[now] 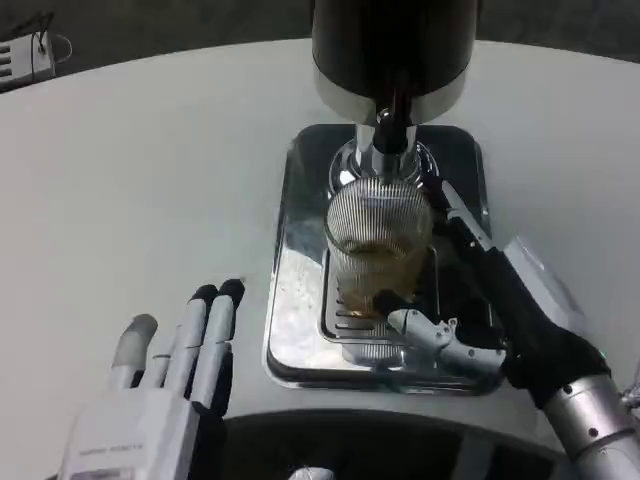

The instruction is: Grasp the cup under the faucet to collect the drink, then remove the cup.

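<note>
cup (pixel 379 250) – ribbed glass, amber drink inside, upright on tray (pixel 300 330) grate under faucet (pixel 392 125) | right hand (pixel 480 300) – open beside cup, not holding it | left hand (pixel 175 375) – flat over table (pixel 140 200), fingers apart, holding nothing, left of tray
</note>
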Robot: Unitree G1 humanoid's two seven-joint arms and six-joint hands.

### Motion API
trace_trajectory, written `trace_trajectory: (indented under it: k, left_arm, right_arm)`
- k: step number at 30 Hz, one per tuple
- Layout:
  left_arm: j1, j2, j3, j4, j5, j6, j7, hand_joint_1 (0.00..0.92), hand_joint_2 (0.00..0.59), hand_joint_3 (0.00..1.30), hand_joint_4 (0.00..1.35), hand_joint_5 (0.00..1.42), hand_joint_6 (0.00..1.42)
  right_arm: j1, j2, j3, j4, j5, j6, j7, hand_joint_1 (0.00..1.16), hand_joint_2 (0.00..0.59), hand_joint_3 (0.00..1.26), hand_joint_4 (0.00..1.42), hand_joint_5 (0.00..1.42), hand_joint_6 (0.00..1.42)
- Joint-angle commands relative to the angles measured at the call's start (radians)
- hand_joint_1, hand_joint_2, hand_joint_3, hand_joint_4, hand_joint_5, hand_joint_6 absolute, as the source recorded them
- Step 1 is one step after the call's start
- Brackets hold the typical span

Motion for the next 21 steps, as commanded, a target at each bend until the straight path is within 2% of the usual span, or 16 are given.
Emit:
trace_trajectory:
  k: [1,21]
  left_arm:
    - [0.018,0.006,-0.003,0.002,0.015,0.0,-0.005,0.0,0.161,0.0,0.0,0.14,0.01]
    - [0.017,-0.005,0.009,-0.006,0.019,0.024,-0.02,0.0,0.162,0.0,0.0,0.14,0.01]
  right_arm:
    - [-0.028,0.005,0.007,0.039,0.011,-0.022,-0.005,0.59,0.232,0.0,0.04,0.13,0.25]
    - [-0.125,0.023,0.037,0.16,0.037,-0.067,-0.002,0.66,0.203,0.0,0.03,0.13,0.25]
